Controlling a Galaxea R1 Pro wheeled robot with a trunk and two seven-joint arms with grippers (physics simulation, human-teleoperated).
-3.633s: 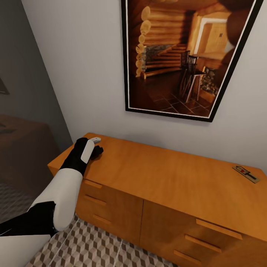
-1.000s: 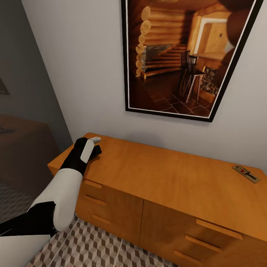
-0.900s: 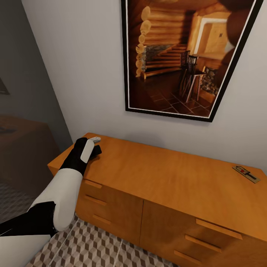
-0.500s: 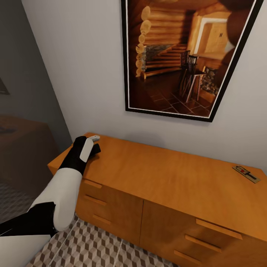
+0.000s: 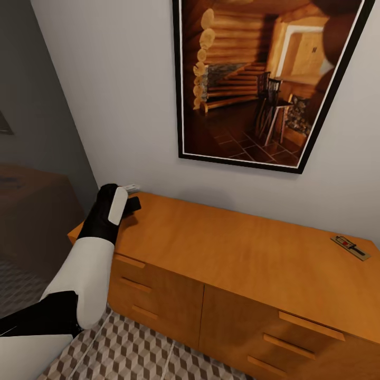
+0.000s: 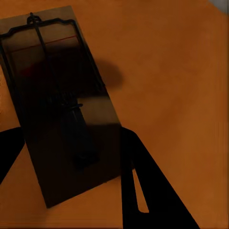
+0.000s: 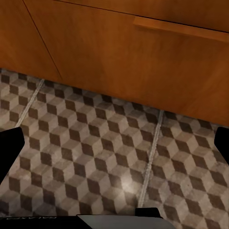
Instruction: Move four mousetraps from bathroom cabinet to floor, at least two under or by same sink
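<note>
Since a moment ago the left gripper point(image 5: 132, 203) has lifted and drawn back toward the left rear corner of the cabinet point(image 5: 221, 253), its black wrist now higher above the orange-brown top. In the left wrist view the two dark fingers point(image 6: 148, 191) stand apart, with a mousetrap point(image 6: 62, 105) gripped between them, lifted off the wood; shadow covers the near end of the plate. A second mousetrap point(image 5: 350, 247) lies at the far right end of the cabinet top, close to the wall and well apart from the arm. A framed picture point(image 5: 258, 79) of a log interior hangs on the wall above. The right gripper point(image 7: 117, 191) points down at the bathroom floor point(image 7: 95, 157) in front of a drawer front, its fingers spread wide and holding nothing.
</note>
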